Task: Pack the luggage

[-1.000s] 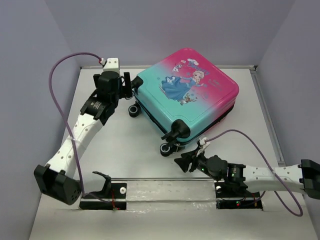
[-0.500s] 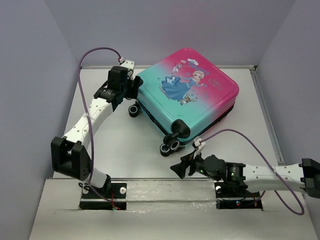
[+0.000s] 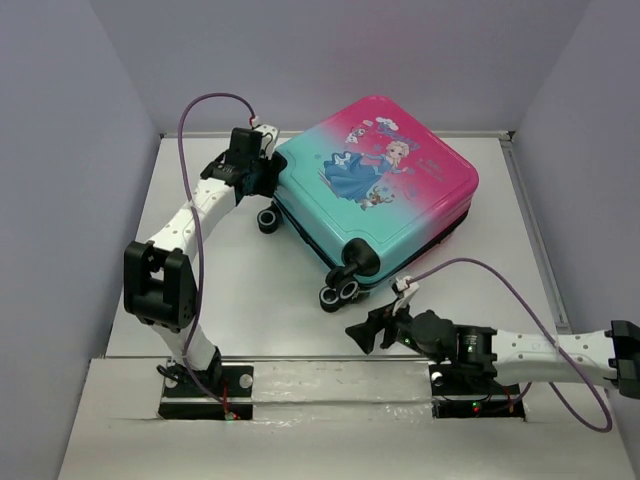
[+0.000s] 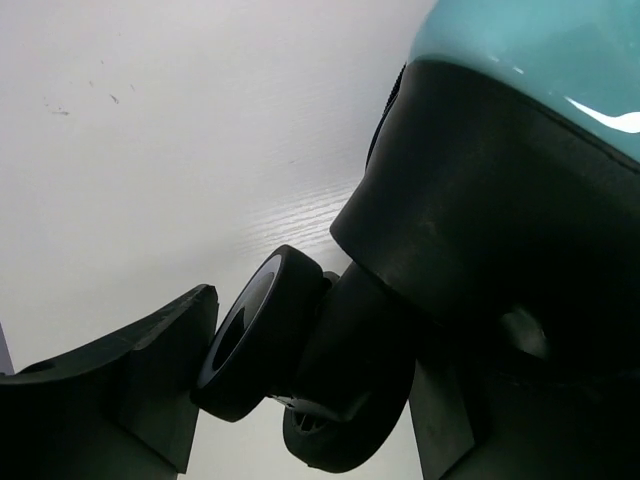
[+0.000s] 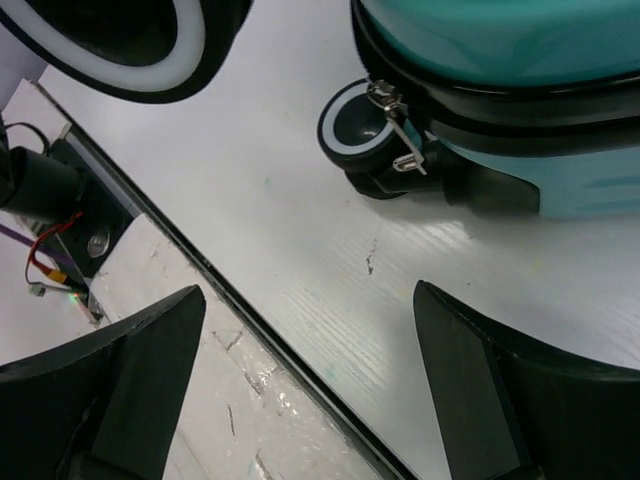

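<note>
The white table (image 3: 250, 300) fills the overhead view. The luggage (image 3: 385, 190) lies closed, print up, at upper centre. At its left corner my left claw (image 3: 262, 175) has its parted fingers flanking a wheel (image 4: 255, 345); whether they pinch it I cannot tell. My right claw (image 3: 366, 328), at lower centre, gapes empty.

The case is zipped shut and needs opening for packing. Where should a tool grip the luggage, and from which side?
Probably the metal zipper pulls beside the near wheel, approached low from the near side, where the open right tool faces them. The luggage lies flat and is broad, too wide to pinch; the pulls are thin tabs jutting out.
</note>
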Controlling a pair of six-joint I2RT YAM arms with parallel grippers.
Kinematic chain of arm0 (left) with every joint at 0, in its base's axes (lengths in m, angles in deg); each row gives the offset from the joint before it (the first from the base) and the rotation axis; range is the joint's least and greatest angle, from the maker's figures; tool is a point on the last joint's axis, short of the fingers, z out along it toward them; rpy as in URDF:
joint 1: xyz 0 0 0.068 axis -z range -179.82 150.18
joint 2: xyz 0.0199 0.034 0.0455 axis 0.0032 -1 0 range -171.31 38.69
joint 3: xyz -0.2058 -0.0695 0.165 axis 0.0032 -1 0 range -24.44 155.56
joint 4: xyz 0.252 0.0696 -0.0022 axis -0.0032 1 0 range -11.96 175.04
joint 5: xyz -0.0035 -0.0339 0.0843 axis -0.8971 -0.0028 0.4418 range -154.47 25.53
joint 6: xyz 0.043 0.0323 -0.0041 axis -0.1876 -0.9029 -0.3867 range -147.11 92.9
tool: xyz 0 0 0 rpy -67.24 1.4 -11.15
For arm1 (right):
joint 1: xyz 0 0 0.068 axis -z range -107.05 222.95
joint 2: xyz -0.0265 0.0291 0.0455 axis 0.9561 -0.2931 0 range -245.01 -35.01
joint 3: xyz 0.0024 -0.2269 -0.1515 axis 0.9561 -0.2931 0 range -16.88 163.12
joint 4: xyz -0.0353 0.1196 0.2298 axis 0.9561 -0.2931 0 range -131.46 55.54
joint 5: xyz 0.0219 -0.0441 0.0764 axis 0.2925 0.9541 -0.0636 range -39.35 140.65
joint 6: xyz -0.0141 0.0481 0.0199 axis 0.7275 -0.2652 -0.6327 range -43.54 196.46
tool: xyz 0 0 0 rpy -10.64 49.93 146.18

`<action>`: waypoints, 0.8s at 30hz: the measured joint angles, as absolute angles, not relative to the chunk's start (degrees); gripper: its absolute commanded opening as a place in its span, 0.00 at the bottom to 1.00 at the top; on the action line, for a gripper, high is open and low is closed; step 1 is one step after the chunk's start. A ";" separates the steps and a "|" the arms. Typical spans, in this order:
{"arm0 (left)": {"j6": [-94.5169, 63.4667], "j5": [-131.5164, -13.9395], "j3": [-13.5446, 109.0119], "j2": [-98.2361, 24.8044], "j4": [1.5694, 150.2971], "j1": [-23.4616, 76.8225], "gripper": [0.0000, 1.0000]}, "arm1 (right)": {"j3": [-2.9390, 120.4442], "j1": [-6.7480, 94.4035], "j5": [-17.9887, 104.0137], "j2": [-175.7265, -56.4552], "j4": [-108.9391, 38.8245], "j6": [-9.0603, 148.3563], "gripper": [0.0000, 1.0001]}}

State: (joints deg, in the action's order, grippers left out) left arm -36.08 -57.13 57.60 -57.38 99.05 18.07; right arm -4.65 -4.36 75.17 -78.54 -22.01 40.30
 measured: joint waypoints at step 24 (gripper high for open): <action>-19.88 -53.86 29.85 -31.77 88.54 21.61 0.06 | 8.81 32.62 74.42 -81.27 -45.79 45.17 0.07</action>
State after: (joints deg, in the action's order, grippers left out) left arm -19.88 -53.86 29.85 -31.77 88.54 21.61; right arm 8.81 32.62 74.42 -81.27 -45.79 45.17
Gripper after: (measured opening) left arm 0.775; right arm 0.070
